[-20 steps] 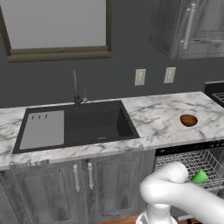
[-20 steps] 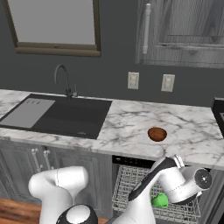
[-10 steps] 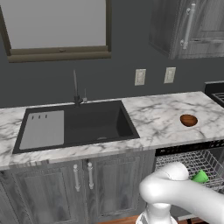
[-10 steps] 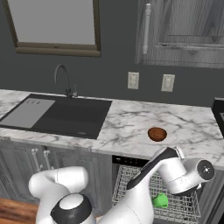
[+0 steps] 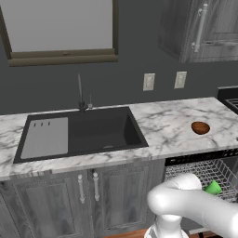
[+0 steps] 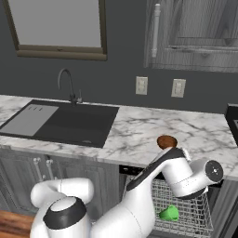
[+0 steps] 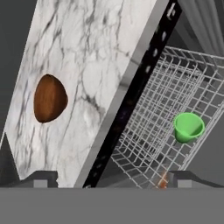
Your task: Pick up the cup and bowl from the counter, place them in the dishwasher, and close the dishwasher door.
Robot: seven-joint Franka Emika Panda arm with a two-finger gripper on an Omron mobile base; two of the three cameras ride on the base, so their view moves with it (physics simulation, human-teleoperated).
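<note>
Pincer (image 7: 109, 181) empty, nothing between the tips; both dark tips sit far apart at the bottom corners of the hand view, so I read it as spread wide. That fits a hand that carries nothing and is free for the next pick.

Cup (image 7: 188, 127) is in the dishwasher (image 6: 186, 216), lying on the white wire rack, mouth tipped sideways rather than upright. From the right base view it rests near the front of the rack (image 6: 168, 213); from the left it peeks out just past the arm's elbow (image 5: 213, 188). It lies on its side, not stood in a slot, probably let go from above; good enough for the task.

Bowl (image 7: 49, 97) is on the desk (image 7: 87, 57), upright, alone on the marble, well apart from the black sink (image 5: 93, 132). It sits around the middle of the desk's depth, right above the open dishwasher (image 6: 166, 141), so the carry should be short: up, out over the edge, down into the rack.

Hand camera looks down across the desk edge, with bowl on one side and rack on the other, wrist rolled. My read: arm is over the rack, about to go for the bowl.

Judgement: cup step done; bowl and door remain. Risk: the bowl is shallow and round, so a rim pinch may slip.

Dishwasher door not clearly visible, can't tell its angle.
</note>
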